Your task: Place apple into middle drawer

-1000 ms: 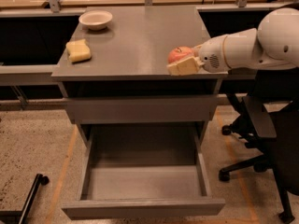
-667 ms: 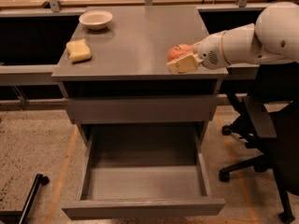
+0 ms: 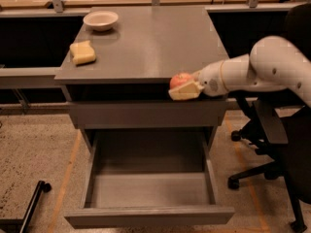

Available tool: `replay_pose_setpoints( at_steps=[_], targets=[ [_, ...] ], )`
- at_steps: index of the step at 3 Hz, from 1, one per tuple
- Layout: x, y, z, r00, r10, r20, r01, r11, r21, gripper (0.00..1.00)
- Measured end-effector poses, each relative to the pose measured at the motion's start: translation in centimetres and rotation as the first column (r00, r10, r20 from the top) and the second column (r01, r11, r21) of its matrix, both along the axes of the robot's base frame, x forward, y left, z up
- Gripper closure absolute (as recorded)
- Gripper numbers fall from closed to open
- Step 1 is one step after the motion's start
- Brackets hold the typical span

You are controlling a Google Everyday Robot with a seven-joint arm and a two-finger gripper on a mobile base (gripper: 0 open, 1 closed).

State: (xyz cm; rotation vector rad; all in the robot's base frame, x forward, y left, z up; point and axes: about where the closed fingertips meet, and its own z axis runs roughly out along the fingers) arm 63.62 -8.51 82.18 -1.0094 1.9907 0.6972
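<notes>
Standing mid-frame, grey cabinet [image 3: 146, 42] with middle drawer [image 3: 150, 216] pulled out low at front. White arm [image 3: 272, 67] reaches in from right. Gripper [image 3: 182, 87] at cabinet top's front edge, clamped on apple [image 3: 180, 79], well above the drawer. Yellow sponge [image 3: 82, 52] and white bowl [image 3: 100, 20] sit back left on top.

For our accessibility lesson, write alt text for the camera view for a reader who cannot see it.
The robot's tool holds the apple at the front edge of the cabinet, above the open middle drawer. A sponge and bowl sit on top.
</notes>
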Motion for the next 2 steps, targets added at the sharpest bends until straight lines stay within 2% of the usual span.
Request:
replay_pose_setpoints(
  at_steps=[1, 2],
  targets=[
    [-2.2, 0.5, -8.3, 0.9957, -0.003, -0.092, 0.011, 0.996, 0.087, 1.0],
    [-3.3, 1.4, -14.9, 0.9876, 0.002, -0.157, 0.023, 0.987, 0.157, 1.0]
  ],
)
